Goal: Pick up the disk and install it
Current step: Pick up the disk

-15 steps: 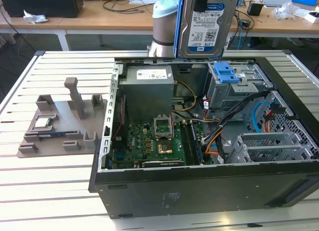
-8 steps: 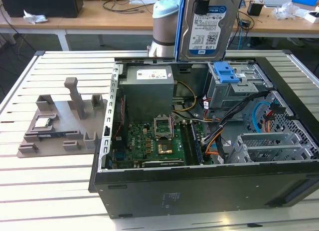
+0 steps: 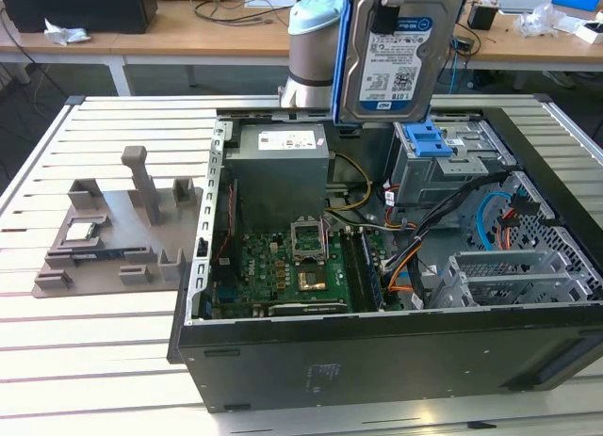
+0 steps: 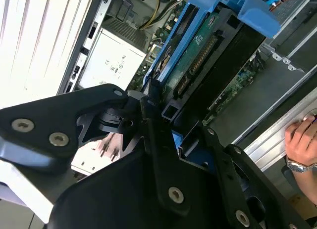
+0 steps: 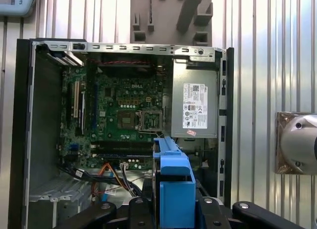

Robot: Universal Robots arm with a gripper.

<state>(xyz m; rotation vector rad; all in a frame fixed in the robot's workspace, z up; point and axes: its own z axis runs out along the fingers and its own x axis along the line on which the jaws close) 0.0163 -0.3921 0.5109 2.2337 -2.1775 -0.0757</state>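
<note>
The disk (image 3: 396,59) hangs upright in the air above the back of the open computer case (image 3: 377,351), its white and blue label facing the exterior view. Blue side rails frame it. My gripper (image 3: 388,8) is shut on its upper end. In the second wrist view the disk (image 4: 198,56) shows its green circuit board side, with the black fingers (image 4: 153,120) clamped on its near end. In the first wrist view the disk's blue rail (image 5: 173,179) stands edge-on above the case, over the area beside the power supply (image 5: 195,108).
Inside the case lie the motherboard (image 3: 292,266), orange and black cables (image 3: 405,257) and a metal drive bay with a blue latch (image 3: 429,139). A grey fixture (image 3: 118,229) holding a small chip (image 3: 80,231) sits at the exterior view's left. A person's hand (image 4: 302,140) rests near the case edge.
</note>
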